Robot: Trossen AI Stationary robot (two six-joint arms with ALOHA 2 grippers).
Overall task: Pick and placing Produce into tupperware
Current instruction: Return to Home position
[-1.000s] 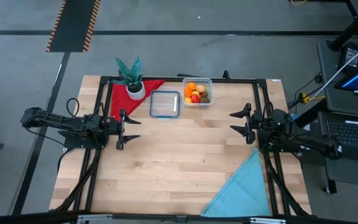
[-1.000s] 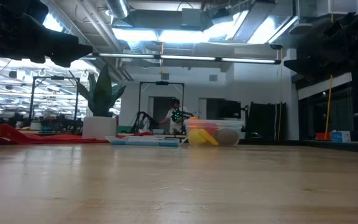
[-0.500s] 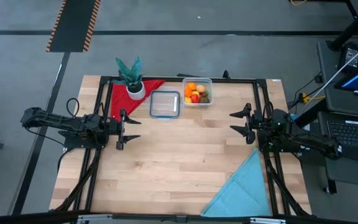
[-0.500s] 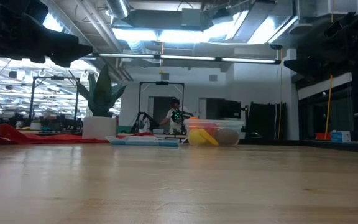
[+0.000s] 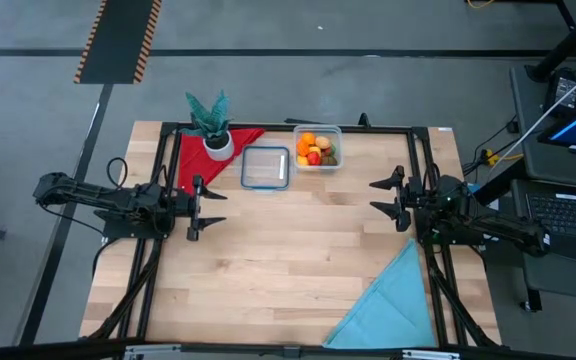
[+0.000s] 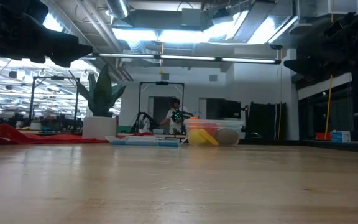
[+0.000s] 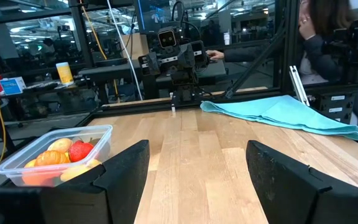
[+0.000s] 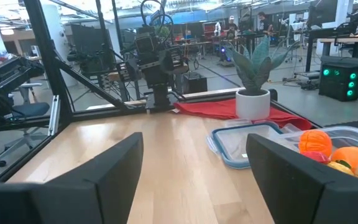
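The clear tupperware [image 5: 317, 146] stands near the table's far edge, with several pieces of orange, yellow and red produce [image 5: 314, 150] inside it; the same tub shows in the left wrist view [image 7: 55, 155] and the right wrist view [image 8: 334, 152]. My left gripper [image 5: 200, 208] hovers open over the table's left side, fingers level and pointing toward the right. My right gripper [image 5: 386, 200] hovers open over the right side, pointing toward the left. Neither has anything between its fingers.
A flat clear lid with a blue rim [image 5: 266, 168] lies left of the tub. A potted plant [image 5: 213, 128] stands on a red cloth [image 5: 196, 155] at the far left. A teal cloth [image 5: 393, 300] lies at the near right corner. A person sits beyond the table [image 7: 328, 43].
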